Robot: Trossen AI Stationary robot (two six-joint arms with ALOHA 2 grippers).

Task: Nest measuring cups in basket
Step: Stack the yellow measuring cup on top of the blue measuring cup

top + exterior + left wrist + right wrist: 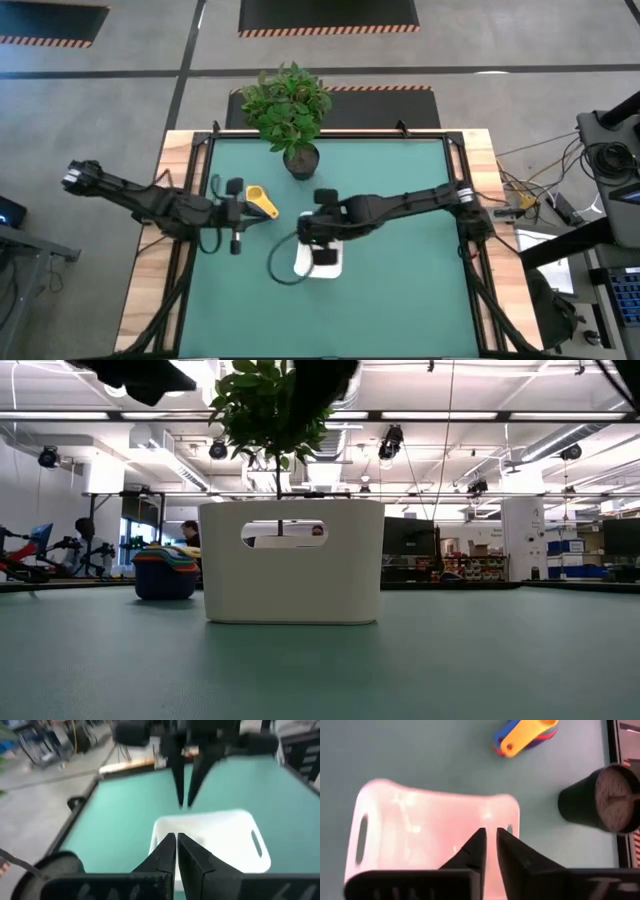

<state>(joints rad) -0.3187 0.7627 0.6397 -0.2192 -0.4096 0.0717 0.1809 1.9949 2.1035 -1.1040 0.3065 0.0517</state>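
From above, the basket (305, 262) sits near the middle of the table (400, 290), a little toward the front edge, mostly covered by the right gripper (322, 255) hanging over it. The nested cups (262, 202) lie on the mat to the basket's left and farther back, beside the left gripper (236, 243); the yellow one is all that this view makes out. A plant pot (300, 160) stands near the back edge.

The low view shows what the high one hides: the basket's (290, 585) front wall with a handle slot, and the stack of cups (166, 573) as a blue body with coloured rims above it.

The right wrist view looks down into the basket (420, 830), with the cups (527, 734) and the pot (597, 802) beyond it (yellow handle on top). The right fingers (520, 862) stand almost together, a thin gap between them, clamped on nothing, above the basket's rim.

The left wrist view faces the basket (220, 835); the left fingers (162, 857) are pressed together, empty.
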